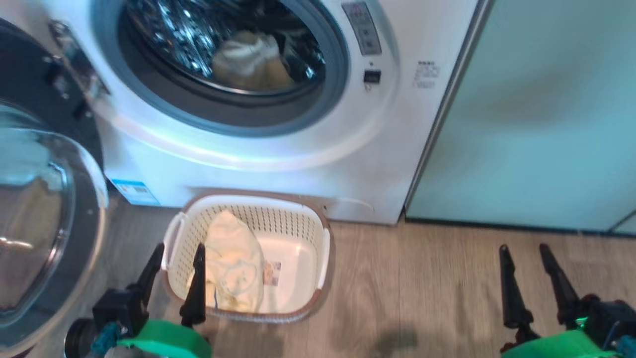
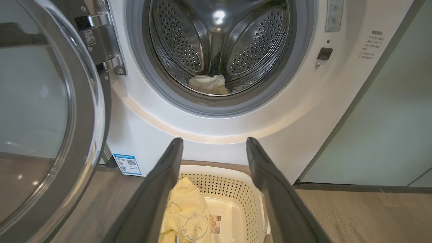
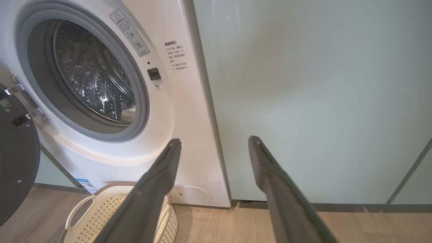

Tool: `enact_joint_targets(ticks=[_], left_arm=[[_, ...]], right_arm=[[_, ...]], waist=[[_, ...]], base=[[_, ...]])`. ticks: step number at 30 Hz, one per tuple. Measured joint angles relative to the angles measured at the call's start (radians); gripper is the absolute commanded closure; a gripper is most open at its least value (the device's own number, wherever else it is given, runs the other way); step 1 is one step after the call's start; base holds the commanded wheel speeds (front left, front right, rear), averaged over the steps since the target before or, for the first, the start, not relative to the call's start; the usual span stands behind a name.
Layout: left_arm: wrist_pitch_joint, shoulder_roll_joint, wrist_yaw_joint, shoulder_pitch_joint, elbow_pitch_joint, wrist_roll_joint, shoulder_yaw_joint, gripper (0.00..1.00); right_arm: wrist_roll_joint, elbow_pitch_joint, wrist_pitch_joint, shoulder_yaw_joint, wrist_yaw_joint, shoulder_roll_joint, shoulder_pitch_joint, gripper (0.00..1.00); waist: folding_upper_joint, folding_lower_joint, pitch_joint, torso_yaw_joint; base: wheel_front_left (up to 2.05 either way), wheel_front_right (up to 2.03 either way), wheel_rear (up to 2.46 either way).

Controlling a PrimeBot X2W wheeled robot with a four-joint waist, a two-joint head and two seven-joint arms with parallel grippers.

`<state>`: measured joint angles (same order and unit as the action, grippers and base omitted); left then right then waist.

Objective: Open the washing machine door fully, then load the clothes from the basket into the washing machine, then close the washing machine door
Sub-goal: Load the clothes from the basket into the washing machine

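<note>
The white washing machine (image 1: 278,164) stands with its round door (image 1: 35,233) swung wide open to the left. One pale garment (image 1: 251,62) lies inside the steel drum (image 2: 219,40). On the floor in front sits the cream basket (image 1: 303,223), holding a pale yellow garment (image 1: 233,261) with a bear face (image 2: 194,224) and a bit of blue. My left gripper (image 1: 179,248) is open, hovering over the basket's near left corner, nothing between its fingers. My right gripper (image 1: 524,248) is open over the bare floor, well to the right of the basket.
A pale green cabinet (image 1: 536,109) flanks the washer on the right. Wood-look floor (image 1: 422,288) lies between the basket and my right gripper. The open door's glass bowl (image 2: 33,111) juts out close to my left arm. A blue energy sticker (image 2: 127,164) marks the washer's lower left.
</note>
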<state>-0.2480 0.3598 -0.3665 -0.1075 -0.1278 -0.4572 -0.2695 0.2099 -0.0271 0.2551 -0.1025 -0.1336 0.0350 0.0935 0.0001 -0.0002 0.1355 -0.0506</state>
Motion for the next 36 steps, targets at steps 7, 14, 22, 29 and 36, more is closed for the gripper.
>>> enact_joint_targets(ticks=[7, 14, 22, 29, 36], left_arm=[[0.0, -0.003, 0.003, -0.054, 0.0, 0.001, -0.004, 0.0], [0.0, -0.001, -0.006, -0.096, -0.013, 0.008, -0.005, 0.0], [0.002, -0.001, -0.015, -0.114, -0.017, 0.008, -0.014, 0.0], [0.002, 0.0, -0.015, -0.114, -0.017, 0.008, -0.019, 0.0], [0.002, -0.001, -0.015, -0.114, -0.015, 0.008, -0.02, 0.0]], right_arm=[[0.0, -0.01, 0.0, -0.022, 0.0, 0.0, 0.045, 0.0], [0.002, -0.01, 0.0, -0.028, 0.0, 0.0, 0.105, 0.0], [0.007, -0.01, 0.0, -0.03, 0.0, 0.0, 0.115, 0.0], [0.007, -0.011, 0.0, -0.03, 0.0, 0.0, 0.115, 0.0], [0.007, -0.011, 0.0, -0.03, 0.0, 0.0, 0.114, 0.0]], waist=[[0.0, 0.0, -0.093, 0.021], [0.0, 0.0, -0.148, 0.02], [0.0, 0.0001, -0.174, 0.021], [0.0, 0.0001, -0.179, 0.015], [0.0, 0.0001, -0.181, 0.011]], base=[[0.0, 0.0, 0.0], [0.0, 0.0, 0.0], [0.0, 0.0, 0.0], [0.0, 0.0, 0.0], [0.0, 0.0, 0.0]])
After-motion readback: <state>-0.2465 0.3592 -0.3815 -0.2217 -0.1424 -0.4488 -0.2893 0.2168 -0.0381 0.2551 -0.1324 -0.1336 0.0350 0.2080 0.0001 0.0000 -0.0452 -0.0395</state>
